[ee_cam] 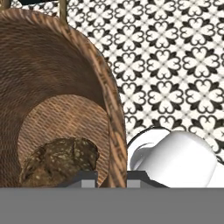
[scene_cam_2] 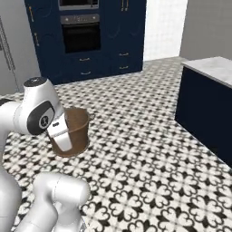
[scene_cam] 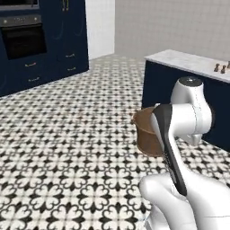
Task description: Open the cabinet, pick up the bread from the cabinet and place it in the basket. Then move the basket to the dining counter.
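Note:
The round brown basket hangs above the patterned floor, close in front of my arm. In the hand view I look down into the basket, and the lumpy golden-brown bread lies on its woven bottom. My gripper is shut on the basket's thick rim, one fingertip inside and one outside. From the right base view the basket shows beside my white wrist. The dining counter with its marble top stands ahead to the right, also seen as the dining counter. The cabinet is out of view.
Tall navy units with a built-in oven and small brass drawer pulls line the far left wall; the same oven faces the right base camera. Two small brown shakers stand on the marble top. Black-and-white tiled floor stretches between.

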Motion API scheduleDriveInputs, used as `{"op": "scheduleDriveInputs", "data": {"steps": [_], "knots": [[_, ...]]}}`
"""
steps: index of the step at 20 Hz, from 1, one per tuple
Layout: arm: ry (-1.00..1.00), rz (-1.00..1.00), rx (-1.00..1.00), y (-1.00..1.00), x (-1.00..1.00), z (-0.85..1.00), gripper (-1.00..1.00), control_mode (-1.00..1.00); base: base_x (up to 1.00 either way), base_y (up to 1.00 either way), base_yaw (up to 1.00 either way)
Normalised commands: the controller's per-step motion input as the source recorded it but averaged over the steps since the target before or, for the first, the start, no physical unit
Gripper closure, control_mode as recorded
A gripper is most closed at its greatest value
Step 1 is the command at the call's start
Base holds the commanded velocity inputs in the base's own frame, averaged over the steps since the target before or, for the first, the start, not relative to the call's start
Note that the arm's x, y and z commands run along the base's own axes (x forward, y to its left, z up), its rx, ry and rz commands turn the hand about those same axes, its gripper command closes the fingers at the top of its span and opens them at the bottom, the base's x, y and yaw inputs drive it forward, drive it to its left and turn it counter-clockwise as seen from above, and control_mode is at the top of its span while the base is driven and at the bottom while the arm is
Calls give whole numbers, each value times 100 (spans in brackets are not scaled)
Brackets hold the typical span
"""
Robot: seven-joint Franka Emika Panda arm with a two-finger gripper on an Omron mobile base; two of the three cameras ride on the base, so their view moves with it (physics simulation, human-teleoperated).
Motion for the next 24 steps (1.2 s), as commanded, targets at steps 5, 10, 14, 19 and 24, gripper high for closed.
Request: {"op": "scheduleDriveInputs", "data": {"steps": [5,10,14,19,24], "knots": [[0,0,0,0,0,0,100,100,37,-7,-76],[0,0,0,0,0,0,100,100,31,19,-82],[0,0,0,0,0,0,100,100,85,49,-68],[0,0,0,0,0,0,100,100,100,69,-62],[0,0,0,0,0,0,100,100,98,92,-41]]}}
